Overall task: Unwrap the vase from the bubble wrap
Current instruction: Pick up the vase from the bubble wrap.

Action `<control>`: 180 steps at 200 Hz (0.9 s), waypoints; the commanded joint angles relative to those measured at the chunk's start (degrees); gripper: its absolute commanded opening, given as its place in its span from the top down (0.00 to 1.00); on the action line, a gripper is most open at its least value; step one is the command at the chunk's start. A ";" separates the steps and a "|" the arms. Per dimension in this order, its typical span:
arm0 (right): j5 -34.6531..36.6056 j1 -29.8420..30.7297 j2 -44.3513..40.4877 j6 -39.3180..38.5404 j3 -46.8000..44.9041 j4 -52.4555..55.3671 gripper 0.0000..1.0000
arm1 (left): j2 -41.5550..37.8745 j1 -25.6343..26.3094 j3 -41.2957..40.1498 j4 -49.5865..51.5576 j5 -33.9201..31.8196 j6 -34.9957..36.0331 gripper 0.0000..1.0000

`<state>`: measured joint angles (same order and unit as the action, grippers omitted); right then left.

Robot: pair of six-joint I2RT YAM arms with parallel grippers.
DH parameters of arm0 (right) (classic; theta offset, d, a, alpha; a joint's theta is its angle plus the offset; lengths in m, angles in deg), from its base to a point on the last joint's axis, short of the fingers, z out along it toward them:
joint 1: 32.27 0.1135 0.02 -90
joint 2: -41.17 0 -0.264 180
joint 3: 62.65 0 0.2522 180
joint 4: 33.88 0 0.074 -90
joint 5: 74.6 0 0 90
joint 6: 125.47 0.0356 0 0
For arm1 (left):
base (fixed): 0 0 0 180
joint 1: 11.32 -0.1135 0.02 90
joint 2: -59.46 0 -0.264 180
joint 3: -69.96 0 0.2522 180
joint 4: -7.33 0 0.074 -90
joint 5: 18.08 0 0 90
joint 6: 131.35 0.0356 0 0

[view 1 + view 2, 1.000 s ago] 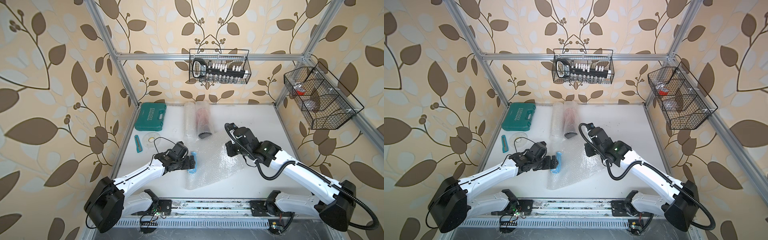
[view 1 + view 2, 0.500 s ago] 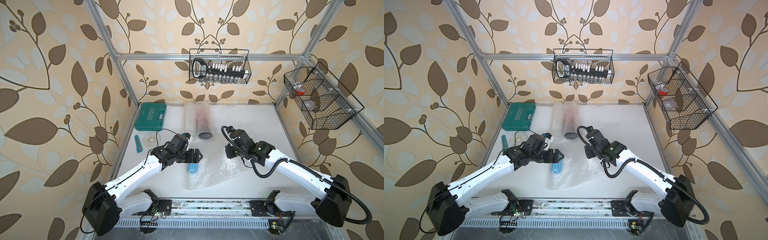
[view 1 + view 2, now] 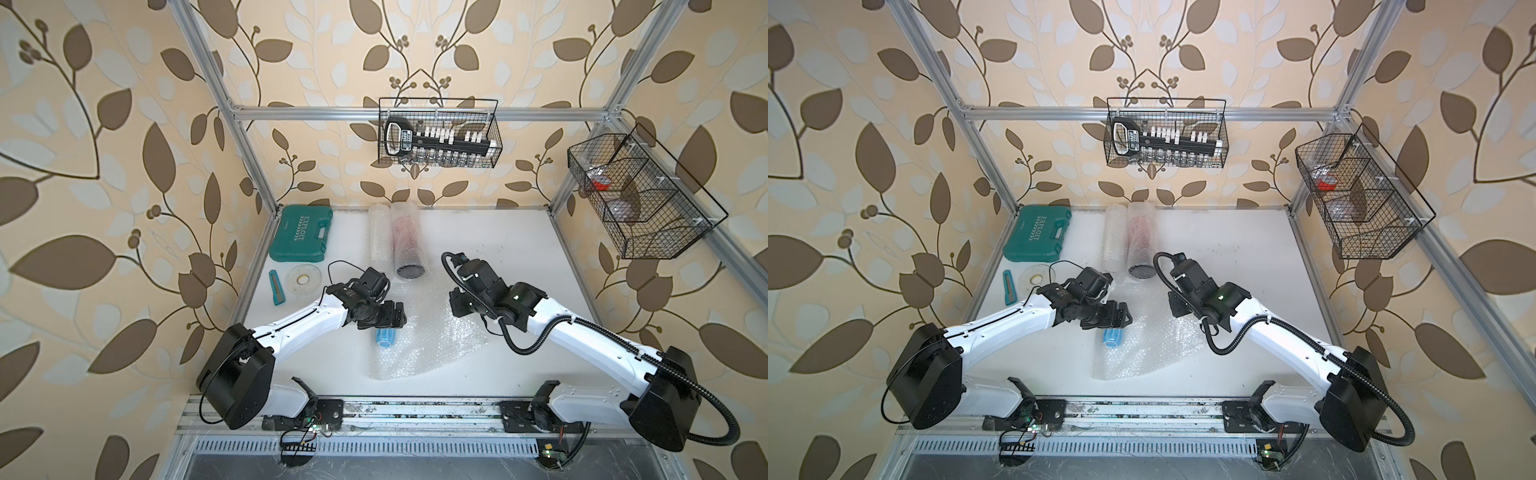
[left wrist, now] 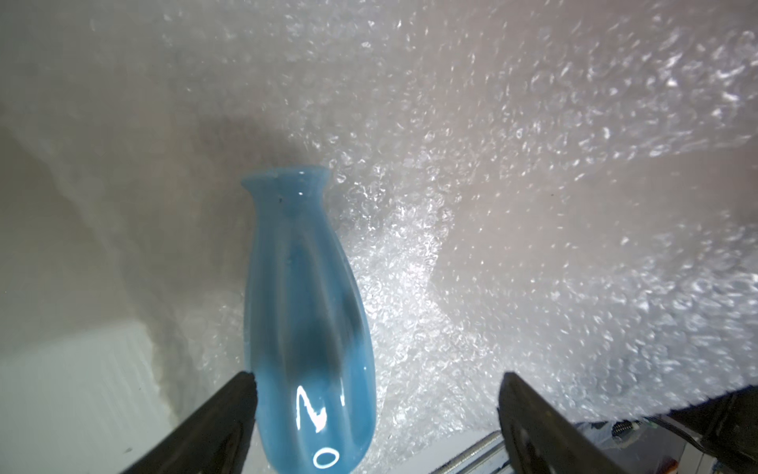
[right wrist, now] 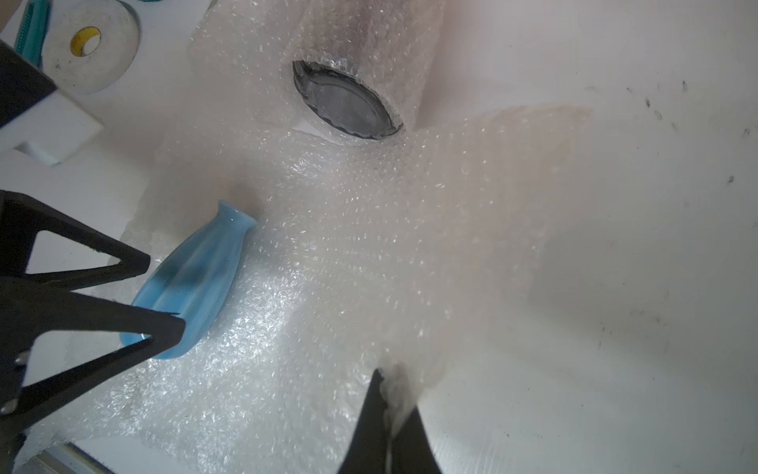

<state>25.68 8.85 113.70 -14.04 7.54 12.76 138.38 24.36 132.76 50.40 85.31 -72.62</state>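
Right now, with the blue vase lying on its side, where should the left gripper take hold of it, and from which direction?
Probably across its wide belly, from above. The vase lies bare on its side on the bubble wrap, with the open left gripper over that end; the neck is narrower.

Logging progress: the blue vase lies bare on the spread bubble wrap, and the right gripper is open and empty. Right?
No: the vase does lie bare on the bubble wrap, but the right gripper is shut, pinching the wrap's edge; the right wrist view shows it.
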 commanded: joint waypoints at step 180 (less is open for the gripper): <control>4.64 -0.08 3.67 1.66 -2.59 0.33 0.97 | 13.71 2.99 5.63 5.99 -6.84 3.15 0.31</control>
<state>27.43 8.83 116.63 -13.40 5.96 12.24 151.84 26.65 137.13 55.60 78.91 -70.06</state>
